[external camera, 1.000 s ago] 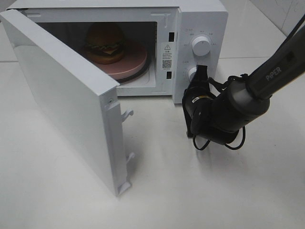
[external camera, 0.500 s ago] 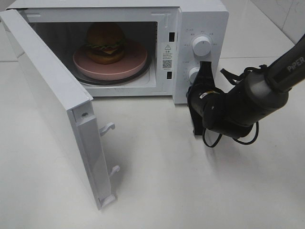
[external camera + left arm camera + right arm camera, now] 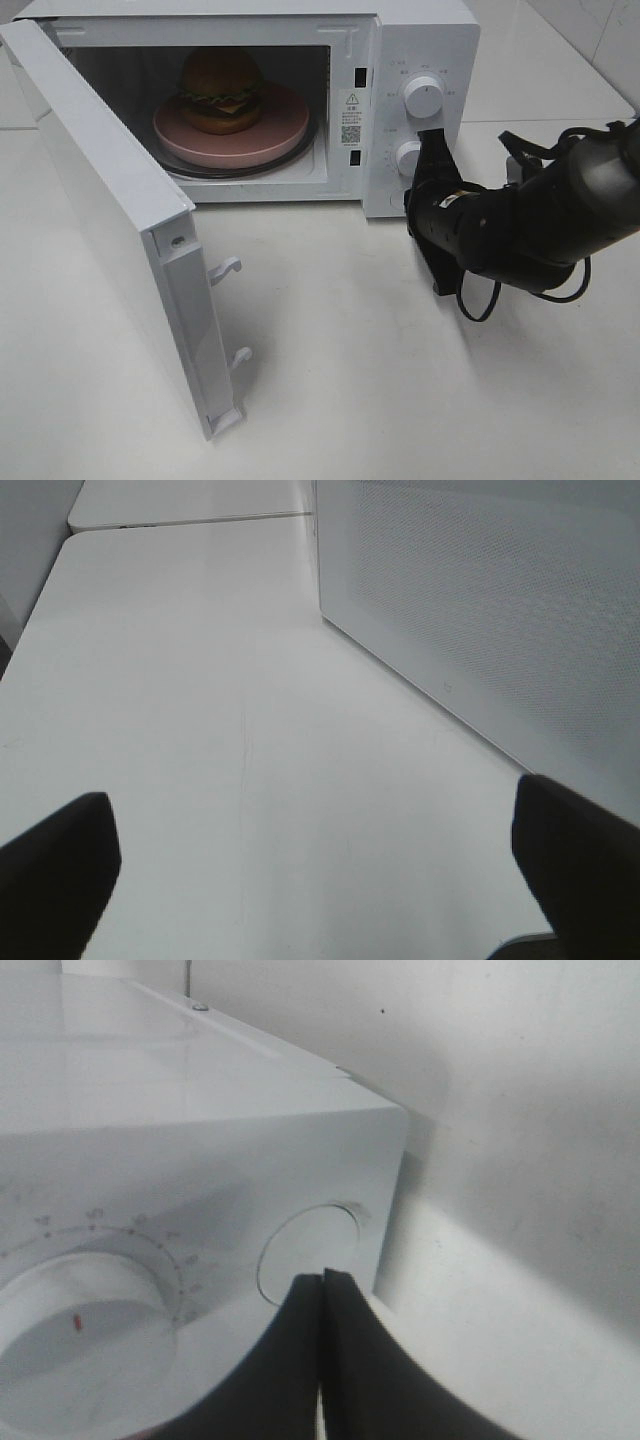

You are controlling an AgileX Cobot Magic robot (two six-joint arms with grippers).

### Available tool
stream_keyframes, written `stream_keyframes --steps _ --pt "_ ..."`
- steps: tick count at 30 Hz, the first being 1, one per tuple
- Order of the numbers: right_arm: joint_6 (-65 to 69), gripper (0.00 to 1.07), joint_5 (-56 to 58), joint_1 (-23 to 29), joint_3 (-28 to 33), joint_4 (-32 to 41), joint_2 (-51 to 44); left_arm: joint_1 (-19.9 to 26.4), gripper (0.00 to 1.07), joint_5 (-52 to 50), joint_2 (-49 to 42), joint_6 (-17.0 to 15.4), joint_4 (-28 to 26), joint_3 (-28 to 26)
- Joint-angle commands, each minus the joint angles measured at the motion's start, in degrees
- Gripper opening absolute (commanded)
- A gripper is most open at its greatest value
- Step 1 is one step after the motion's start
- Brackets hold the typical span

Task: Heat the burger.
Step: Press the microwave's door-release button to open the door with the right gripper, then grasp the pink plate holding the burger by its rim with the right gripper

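Round burger (image 3: 221, 88) with a glossy brown bun, green lettuce and yellow cheese sits on a round pink plate (image 3: 270, 140) inside the white box-shaped microwave (image 3: 420, 40) at the far side of the white table (image 3: 350, 380). Burger is toward the far left of the plate.

White microwave door (image 3: 100, 200) stands swung wide open to the near left.

Right gripper (image 3: 432, 140), black, is at the control panel on the microwave's right. Its jaws are pressed together with nothing between them, and the tip is just beside the lower white round dial (image 3: 408, 157). In the right wrist view the tip (image 3: 322, 1285) lies against a flat round disc (image 3: 308, 1253); contact is probable but unclear.

Left gripper (image 3: 315, 855) has its jaws spread wide and empty, low over the table near a perforated grey side panel (image 3: 480, 600).
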Motion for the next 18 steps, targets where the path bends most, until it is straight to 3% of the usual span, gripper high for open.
stream_keyframes --steps 1,18 --pt "-7.9 0.0 4.9 -0.2 2.5 -2.1 -4.3 0.0 1.0 -0.9 -0.2 -0.1 -0.1 0.1" --pt "-47.4 0.01 31.5 -0.3 6.0 -3.6 -18.4 0.0 1.0 -0.9 -0.2 -0.1 -0.1 0.1"
